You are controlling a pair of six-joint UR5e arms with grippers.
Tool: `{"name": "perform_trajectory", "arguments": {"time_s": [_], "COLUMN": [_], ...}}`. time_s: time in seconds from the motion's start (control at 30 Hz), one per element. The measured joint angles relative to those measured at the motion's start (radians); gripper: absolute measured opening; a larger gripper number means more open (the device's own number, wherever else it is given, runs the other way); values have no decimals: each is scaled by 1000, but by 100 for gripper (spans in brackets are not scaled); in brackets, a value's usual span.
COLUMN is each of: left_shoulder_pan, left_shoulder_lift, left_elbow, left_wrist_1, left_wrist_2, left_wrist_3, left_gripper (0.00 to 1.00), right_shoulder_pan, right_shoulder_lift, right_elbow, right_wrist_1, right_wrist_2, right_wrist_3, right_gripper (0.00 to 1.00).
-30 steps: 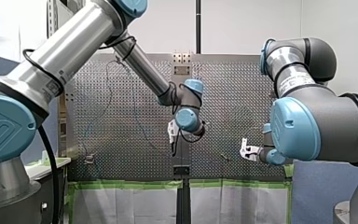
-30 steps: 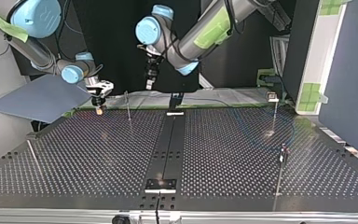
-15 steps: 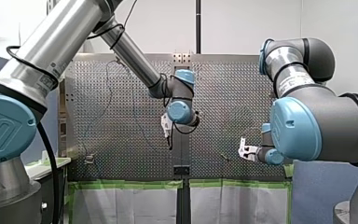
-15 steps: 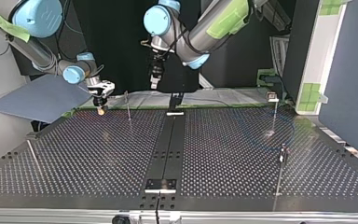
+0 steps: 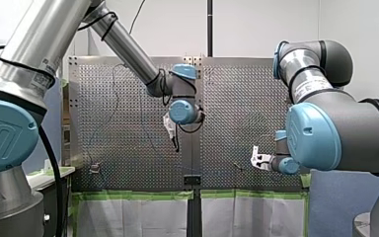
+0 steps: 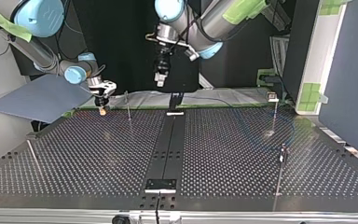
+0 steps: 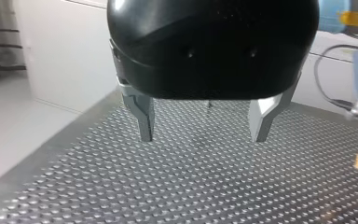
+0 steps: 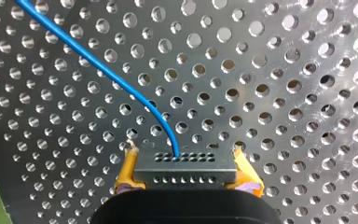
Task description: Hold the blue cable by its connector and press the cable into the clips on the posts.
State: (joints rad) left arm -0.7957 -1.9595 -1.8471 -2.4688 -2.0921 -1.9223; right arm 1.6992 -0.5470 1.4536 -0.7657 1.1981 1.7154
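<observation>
The front view looks from behind the arms at the perforated panel (image 5: 237, 108). The top view faces them from across it, high up. Both share this upright panel. Each wrist view looks along its pincer: my left pincer (image 7: 203, 138) stands farther from the holes, and my right pincer (image 8: 184, 156) is seen very close, at the connector (image 8: 185, 171).

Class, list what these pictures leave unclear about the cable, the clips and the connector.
Clips on the posts: top view, too small to read.
Blue cable: right wrist view, cut off by the edge; front view, too thin to trace.
Connector: top view, too small inside my right gripper.
</observation>
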Motion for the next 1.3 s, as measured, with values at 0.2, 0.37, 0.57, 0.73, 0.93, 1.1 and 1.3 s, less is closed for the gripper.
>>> {"name": "perform_trajectory", "arguments": {"time_s": [0.2,0.37,0.57,0.73,0.93,1.1,1.3], "left_shoulder_pan": [2,6,5,6,0,-3,-22], "left_shoulder_lift": [49,87,145,184,219,237,287], "left_elbow": [-49,-87,-146,-184,-237,-284,-341], "left_wrist_1": [49,87,145,184,236,284,328], "left_wrist_2": [-1,-1,-33,-69,-111,-118,-95], "left_wrist_3": [-17,-31,3,40,92,129,94], "left_gripper": [100,100,100,100,100,100,100], "right_shoulder_pan": [1,4,6,8,10,10,10], "right_shoulder_lift": [0,0,0,0,0,0,-1], "right_elbow": [0,0,0,0,-6,-8,-9], "right_wrist_1": [0,0,0,0,4,20,60], "right_wrist_2": [0,0,0,0,4,26,74], "right_wrist_3": [-1,-3,-6,-7,-16,-34,-72], "right_gripper": [0,0,0,0,0,0,0]}}
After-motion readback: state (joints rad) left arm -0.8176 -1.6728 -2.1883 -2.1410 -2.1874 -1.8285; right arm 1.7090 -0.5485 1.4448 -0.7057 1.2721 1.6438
